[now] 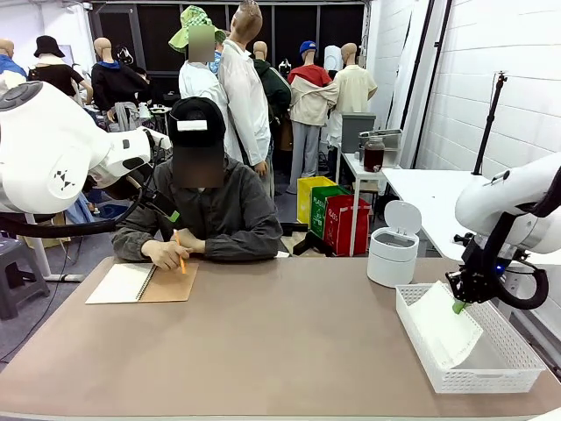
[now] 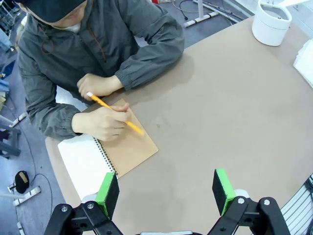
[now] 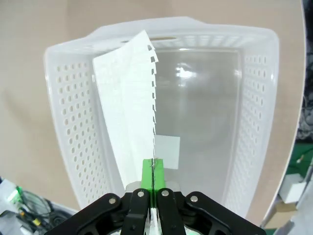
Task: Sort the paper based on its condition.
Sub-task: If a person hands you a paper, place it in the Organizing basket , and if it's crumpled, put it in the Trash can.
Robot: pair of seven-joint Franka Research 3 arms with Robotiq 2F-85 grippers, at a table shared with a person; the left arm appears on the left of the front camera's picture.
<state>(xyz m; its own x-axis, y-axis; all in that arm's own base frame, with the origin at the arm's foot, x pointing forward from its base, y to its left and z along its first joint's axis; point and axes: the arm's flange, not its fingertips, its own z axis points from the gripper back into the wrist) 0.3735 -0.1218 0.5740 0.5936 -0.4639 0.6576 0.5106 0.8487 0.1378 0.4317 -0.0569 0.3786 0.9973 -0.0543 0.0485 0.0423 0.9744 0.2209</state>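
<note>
Left tool (image 2: 166,193) hangs above the desk (image 1: 289,342), pads spread apart, nothing between them. Below it, a person's hand (image 2: 100,123) holds a yellow pencil (image 2: 115,115) over a spiral notepad (image 2: 105,154). Right tool (image 3: 153,180) is clamped on a sheet of paper (image 3: 129,112), which hangs into the white basket (image 1: 517,373).
</note>
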